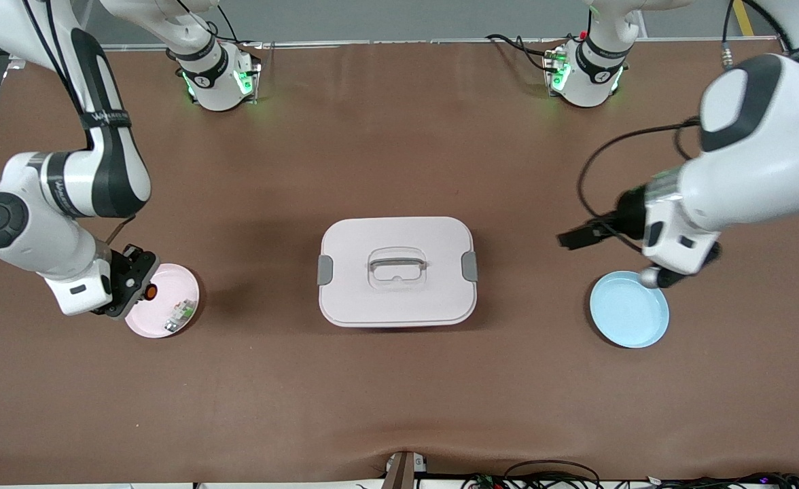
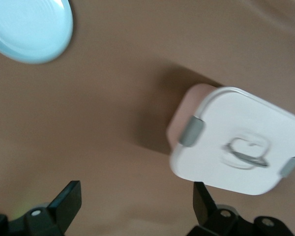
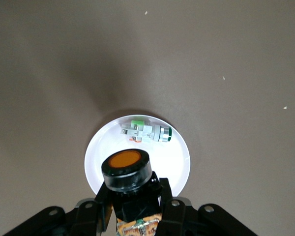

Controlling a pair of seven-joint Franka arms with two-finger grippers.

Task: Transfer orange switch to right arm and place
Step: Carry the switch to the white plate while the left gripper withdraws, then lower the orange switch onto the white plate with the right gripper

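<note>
Right gripper, at the end of the right arm, is closed on the orange switch and holds it above the pink plate at that arm's end of the table. In the right wrist view the switch's black body sits between the two fingers with its round orange cap pointing away from the claw, directly over the plate's floor. A small white-and-green part lies on the same plate, just past the orange cap as seen from the claw and apart from it.

Left gripper hangs with its fingers spread wide and nothing between them, over bare brown table well clear of the blue plate, which carries no load. From this claw, the blue plate lies to one side and the closed white lidded box, with grey side clasps and a recessed handle, to the other.

The box stands at mid-table, well apart from both plates and roughly between the two claws.
</note>
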